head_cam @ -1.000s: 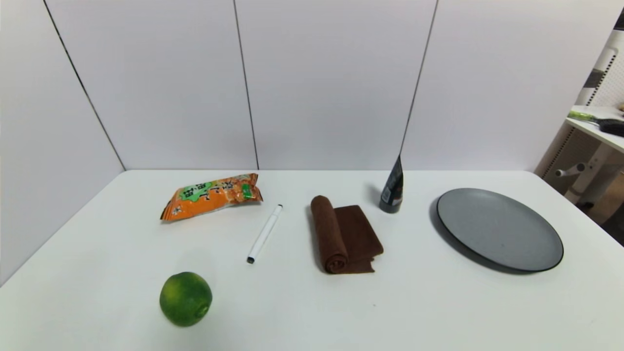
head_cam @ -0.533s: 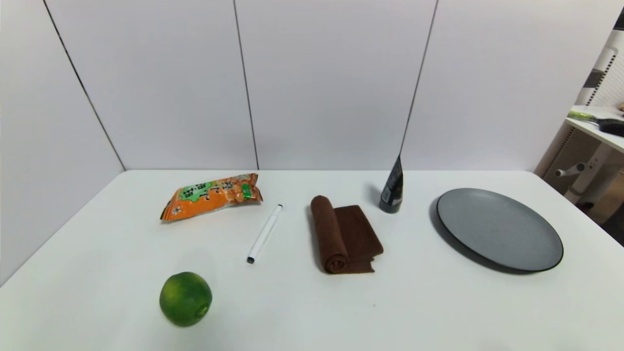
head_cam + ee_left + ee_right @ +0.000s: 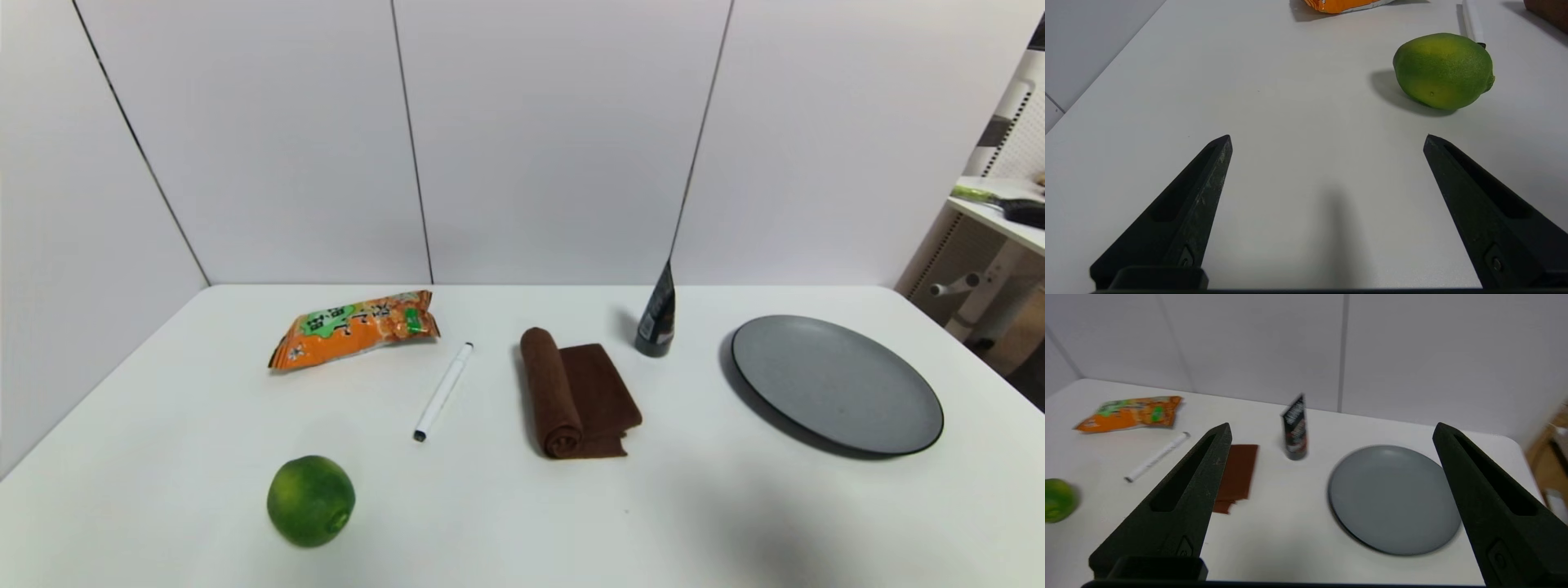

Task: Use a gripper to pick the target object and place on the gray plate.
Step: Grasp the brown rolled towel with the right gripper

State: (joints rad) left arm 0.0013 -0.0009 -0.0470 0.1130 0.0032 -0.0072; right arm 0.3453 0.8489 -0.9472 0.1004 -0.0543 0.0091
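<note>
The dark brown towel, rolled along its left side, lies at the table's middle. It also shows in the right wrist view, partly behind one finger. The gray plate lies empty to its right, also in the right wrist view. My right gripper is open and empty, raised above the table's near right part. My left gripper is open and empty, low over the table's near left part, short of the green fruit. Neither gripper shows in the head view.
An orange snack bag lies at the back left, a white marker beside the towel, a green fruit at the front left. A dark tube stands upright between towel and plate. A side shelf is at the far right.
A soft shadow has appeared on the table's near right part in the head view. The objects on the table have not moved.
</note>
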